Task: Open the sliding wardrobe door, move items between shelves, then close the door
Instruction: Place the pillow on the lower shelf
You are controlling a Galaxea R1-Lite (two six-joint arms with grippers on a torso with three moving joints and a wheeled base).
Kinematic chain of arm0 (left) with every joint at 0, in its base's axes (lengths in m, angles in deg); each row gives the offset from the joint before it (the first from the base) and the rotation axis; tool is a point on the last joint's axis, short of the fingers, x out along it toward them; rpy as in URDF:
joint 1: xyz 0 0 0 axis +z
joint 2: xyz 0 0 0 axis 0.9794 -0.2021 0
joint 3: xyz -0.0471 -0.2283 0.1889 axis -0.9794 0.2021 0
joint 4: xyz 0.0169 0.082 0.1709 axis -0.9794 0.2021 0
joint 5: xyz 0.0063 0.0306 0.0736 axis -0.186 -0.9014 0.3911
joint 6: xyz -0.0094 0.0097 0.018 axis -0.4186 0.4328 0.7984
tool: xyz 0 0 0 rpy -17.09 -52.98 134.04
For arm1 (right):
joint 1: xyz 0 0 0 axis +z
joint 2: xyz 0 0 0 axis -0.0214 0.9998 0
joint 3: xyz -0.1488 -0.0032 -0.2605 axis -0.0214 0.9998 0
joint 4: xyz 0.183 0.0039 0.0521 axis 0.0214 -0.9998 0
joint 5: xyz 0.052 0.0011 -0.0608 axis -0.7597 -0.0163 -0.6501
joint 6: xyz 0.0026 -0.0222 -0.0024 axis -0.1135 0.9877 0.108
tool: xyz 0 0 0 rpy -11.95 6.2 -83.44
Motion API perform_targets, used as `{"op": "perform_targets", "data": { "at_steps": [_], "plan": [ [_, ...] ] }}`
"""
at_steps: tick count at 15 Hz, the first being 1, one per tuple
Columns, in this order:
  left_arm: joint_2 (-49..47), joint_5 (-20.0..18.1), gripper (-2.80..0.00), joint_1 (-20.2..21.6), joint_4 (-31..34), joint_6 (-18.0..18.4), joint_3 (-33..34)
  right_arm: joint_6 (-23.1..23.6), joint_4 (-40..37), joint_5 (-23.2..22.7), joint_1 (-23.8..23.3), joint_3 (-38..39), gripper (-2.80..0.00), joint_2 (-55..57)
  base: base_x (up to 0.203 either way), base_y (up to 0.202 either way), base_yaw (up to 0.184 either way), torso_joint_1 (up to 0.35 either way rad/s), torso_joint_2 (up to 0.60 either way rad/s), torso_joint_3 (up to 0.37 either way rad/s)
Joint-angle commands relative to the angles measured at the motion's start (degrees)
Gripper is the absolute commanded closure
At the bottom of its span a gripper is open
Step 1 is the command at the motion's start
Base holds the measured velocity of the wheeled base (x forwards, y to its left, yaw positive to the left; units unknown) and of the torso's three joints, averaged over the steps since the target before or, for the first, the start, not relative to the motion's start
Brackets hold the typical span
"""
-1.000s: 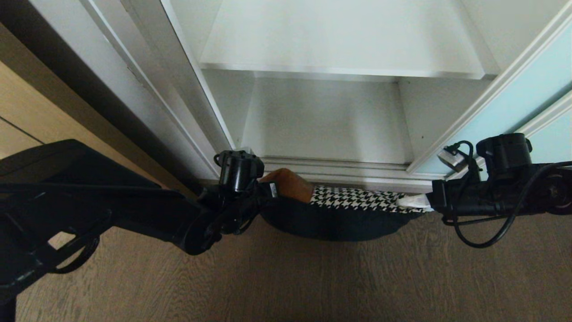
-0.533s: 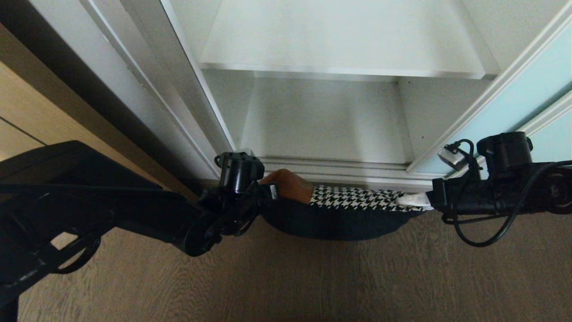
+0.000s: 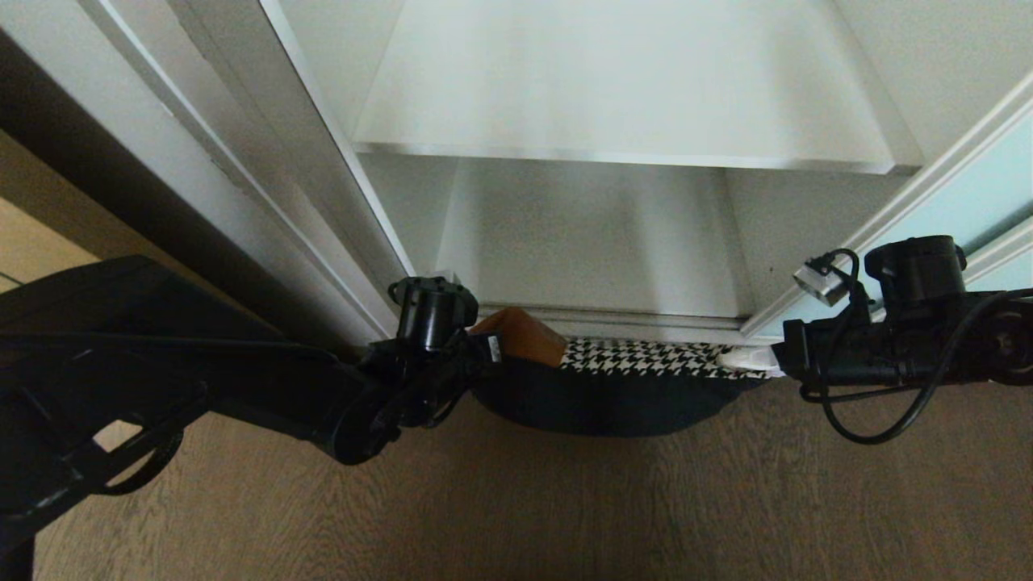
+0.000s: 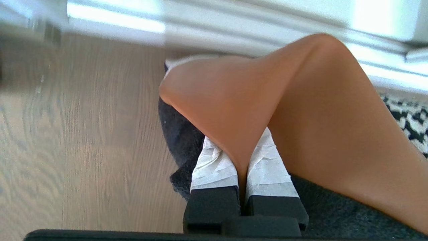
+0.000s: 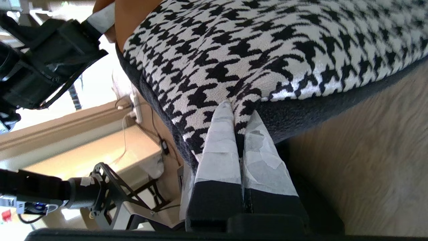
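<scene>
Nearest lies the wood floor (image 3: pixel 565 516), and the black left arm (image 3: pixel 161 379) reaches across it from the left. Just above the floor, in front of the wardrobe's bottom rail (image 3: pixel 613 321), hangs the cushion (image 3: pixel 613 387), held at both ends and sagging in the middle, its black underside facing the near side and its patchwork face turned toward the wardrobe. The left gripper (image 4: pixel 241 157) is pinched tight on the cushion's left corner, its white-taped fingers (image 4: pixel 214 167) squeezing a fold of the brown leather patch (image 4: pixel 301 127). The right gripper (image 5: pixel 238 134) comes in from the right and is clamped on the opposite edge, its taped fingers (image 5: pixel 220 150) pressed together over the houndstooth patch (image 5: pixel 267 53) where it meets the black underside.

Beyond the cushion the wardrobe stands open. The lower shelf (image 3: pixel 589 242) sits just past the rail. Above and farther back is the upper shelf (image 3: pixel 629 89). At the far right, behind the right arm, the pale aqua sliding door (image 3: pixel 976 173) is pushed aside to the right in its white frame.
</scene>
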Motion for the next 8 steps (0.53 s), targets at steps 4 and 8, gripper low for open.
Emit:
{"op": "perform_targets", "data": {
  "at_steps": [4, 8],
  "plan": [
    [0.03, 0.10, 0.00, -0.20, -0.16, -0.11, 0.30, -0.10, 0.05, -0.25, 0.03, -0.19, 0.00, -0.11, 0.196, 0.000, -0.001, 0.001, 0.00, 0.000],
    [0.86, 0.28, 0.00, -1.41, -0.25, -0.02, 0.82, -0.10, 0.13, -0.25, 0.12, -0.60, 0.00, -0.09, 0.196, 0.000, 0.000, 0.002, 0.00, 0.000]
  ]
}}
